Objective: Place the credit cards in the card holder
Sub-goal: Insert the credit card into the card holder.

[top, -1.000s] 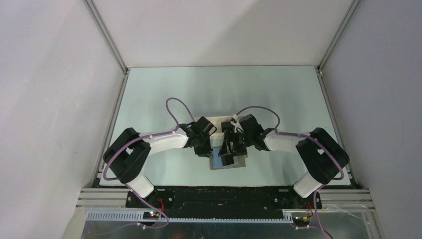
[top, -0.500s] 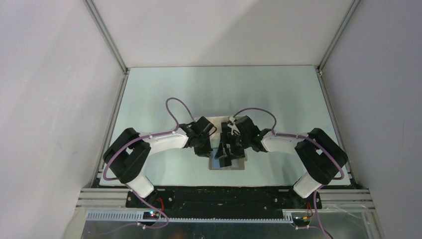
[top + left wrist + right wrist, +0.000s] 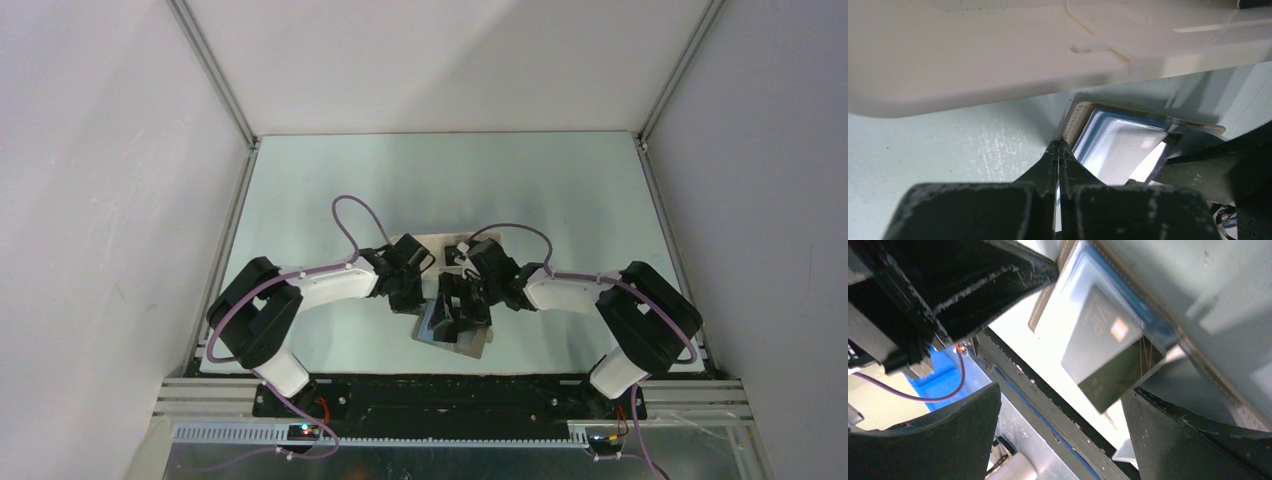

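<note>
The card holder (image 3: 472, 346) lies open and tilted near the table's front edge, its light blue pockets up. My left gripper (image 3: 412, 300) is shut on its left edge; in the left wrist view the fingertips (image 3: 1059, 146) pinch the stitched rim of the card holder (image 3: 1079, 117). My right gripper (image 3: 455, 318) hovers over it, open. In the right wrist view a dark credit card (image 3: 1113, 375) sits partly inside a pocket of the card holder (image 3: 1068, 295), its free end sticking out between the wide jaws of my right gripper (image 3: 1060, 440). Other cards are hidden.
A long white tray (image 3: 436, 243) lies just behind both grippers and fills the top of the left wrist view (image 3: 998, 50). The table's front rail (image 3: 450, 385) is close to the card holder. The enclosure walls stand to the left and right.
My right gripper has moved nearer. The card holder has turned and slid toward the front edge. My left arm has hardly moved.
</note>
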`<state>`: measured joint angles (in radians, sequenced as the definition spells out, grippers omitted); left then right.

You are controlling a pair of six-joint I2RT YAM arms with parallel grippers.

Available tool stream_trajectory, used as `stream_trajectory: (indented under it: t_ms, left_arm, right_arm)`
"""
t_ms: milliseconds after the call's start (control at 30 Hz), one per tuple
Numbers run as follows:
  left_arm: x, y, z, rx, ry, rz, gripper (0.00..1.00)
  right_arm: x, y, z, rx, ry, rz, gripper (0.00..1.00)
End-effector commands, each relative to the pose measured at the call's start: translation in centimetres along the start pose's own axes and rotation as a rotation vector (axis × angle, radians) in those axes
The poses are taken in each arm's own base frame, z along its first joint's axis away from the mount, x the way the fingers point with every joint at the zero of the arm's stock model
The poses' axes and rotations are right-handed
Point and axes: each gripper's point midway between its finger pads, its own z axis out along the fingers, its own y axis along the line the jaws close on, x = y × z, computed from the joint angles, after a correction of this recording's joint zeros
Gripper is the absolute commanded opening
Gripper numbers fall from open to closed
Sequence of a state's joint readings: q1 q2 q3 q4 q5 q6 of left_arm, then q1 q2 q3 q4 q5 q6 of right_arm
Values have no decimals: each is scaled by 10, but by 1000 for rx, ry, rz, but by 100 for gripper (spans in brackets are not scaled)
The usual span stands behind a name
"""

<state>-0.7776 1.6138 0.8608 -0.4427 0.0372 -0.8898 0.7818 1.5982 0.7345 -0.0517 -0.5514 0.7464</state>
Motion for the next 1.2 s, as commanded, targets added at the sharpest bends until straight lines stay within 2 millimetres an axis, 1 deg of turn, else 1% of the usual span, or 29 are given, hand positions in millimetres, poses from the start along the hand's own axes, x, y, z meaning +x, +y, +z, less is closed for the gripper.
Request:
stream_trajectory:
  t_ms: [0, 133, 233, 300, 367, 467, 500, 533, 567, 600, 667, 700, 733, 867, 933, 1000, 1067, 1167]
  left_arm:
    - [13, 8, 0, -28, 30, -4, 0]
    - [15, 8, 0, -23, 40, -32, 0]
    - [19, 7, 0, -17, 54, -54, 0]
    - [20, 6, 0, -10, 57, -69, 0]
    - [21, 5, 0, -3, 59, -75, 0]
    - [21, 5, -1, 0, 57, -78, 0]
    - [21, 6, 0, 0, 58, -79, 0]
    - [22, 6, 0, 0, 61, -80, 0]
    - [23, 6, 1, -1, 64, -81, 0]
    - [23, 6, 1, -1, 67, -80, 0]
    - [24, 6, 1, 2, 69, -80, 0]
    - [24, 5, 1, 3, 68, -81, 0]
    - [24, 5, 0, 5, 67, -81, 0]
    - [24, 4, 0, 9, 65, -85, 0]
    - [24, 4, 0, 10, 65, -85, 0]
    - [24, 5, -1, 11, 64, -90, 0]
    - [23, 5, -3, 13, 56, -103, 0]
    - [22, 5, -7, 20, 38, -119, 0]
  right_arm:
    - [3, -9, -15, 98, -25, -44, 93]
    - [4, -16, -21, 149, -19, -39, 94]
    - [7, -21, -20, 169, 4, -20, 94]
    - [9, -22, -17, 162, 18, -11, 91]
    - [8, -18, -13, 137, 23, -5, 84]
    - [2, -14, -4, 99, 23, 8, 70]
    - [-1, -9, -3, 81, 26, 8, 67]
    - [-2, -9, 0, 79, 31, 13, 63]
    - [-4, -4, 2, 63, 37, 10, 60]
    - [-4, -4, 4, 60, 43, 12, 55]
    - [-8, 3, 7, 43, 46, 5, 50]
    - [-10, 9, 7, 33, 41, -4, 49]
    - [-12, 11, 8, 32, 39, -8, 47]
    - [-21, 23, 10, 10, 26, -26, 45]
    - [-19, 22, 12, 14, 40, -29, 45]
    - [-17, 18, 11, 36, 47, -41, 46]
    - [-14, 12, 7, 69, 48, -57, 50]
    - [-11, 0, -6, 157, 30, -84, 61]
